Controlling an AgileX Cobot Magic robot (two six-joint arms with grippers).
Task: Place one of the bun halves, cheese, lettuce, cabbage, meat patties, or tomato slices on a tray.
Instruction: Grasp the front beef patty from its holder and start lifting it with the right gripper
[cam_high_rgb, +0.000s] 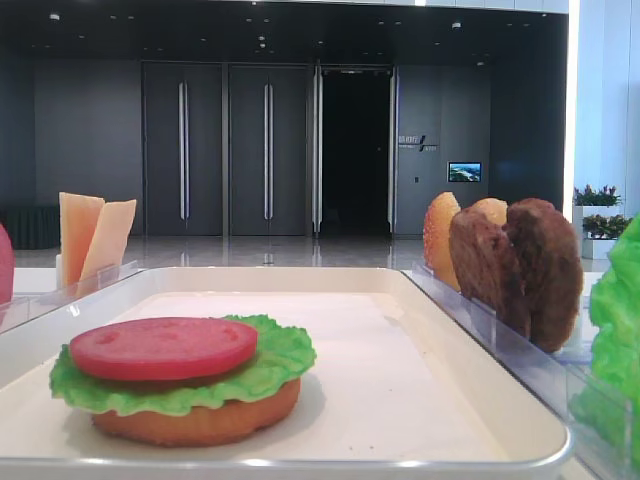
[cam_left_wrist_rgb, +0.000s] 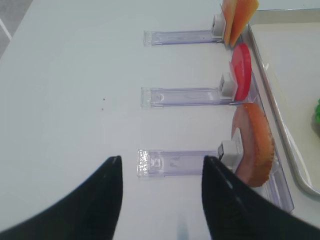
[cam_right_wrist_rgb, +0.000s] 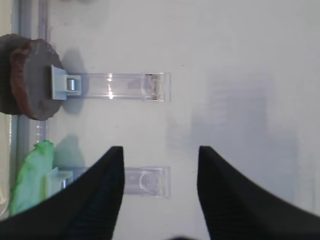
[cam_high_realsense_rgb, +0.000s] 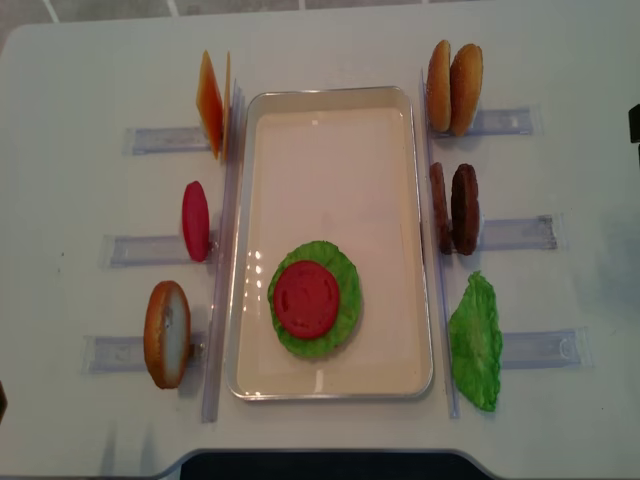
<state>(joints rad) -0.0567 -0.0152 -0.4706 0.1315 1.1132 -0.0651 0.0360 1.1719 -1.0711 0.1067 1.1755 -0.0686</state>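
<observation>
The cream tray (cam_high_realsense_rgb: 330, 170) holds a stack: a bun half (cam_high_rgb: 200, 425), a lettuce leaf (cam_high_realsense_rgb: 345, 300) and a tomato slice (cam_high_realsense_rgb: 308, 298) on top. Right of the tray stand two meat patties (cam_high_realsense_rgb: 455, 208), two bun halves (cam_high_realsense_rgb: 455, 87) and another lettuce leaf (cam_high_realsense_rgb: 476, 343). Left of it stand cheese (cam_high_realsense_rgb: 212, 103), a tomato slice (cam_high_realsense_rgb: 195, 221) and a bun half (cam_high_realsense_rgb: 167, 333). Cabbage is out of view. My right gripper (cam_right_wrist_rgb: 160, 149) hangs open over bare table, right of the patties (cam_right_wrist_rgb: 30, 80), holding nothing. My left gripper (cam_left_wrist_rgb: 161, 158) is open and empty, left of the bun half (cam_left_wrist_rgb: 252, 145).
Clear plastic slotted holders (cam_high_realsense_rgb: 515, 233) carry the ingredients along both long sides of the tray. One holder's empty rail (cam_right_wrist_rgb: 145, 181) lies between my right fingers, and another (cam_left_wrist_rgb: 170, 162) lies between my left ones. White tabletop (cam_high_realsense_rgb: 70, 80) spreads beyond the holders.
</observation>
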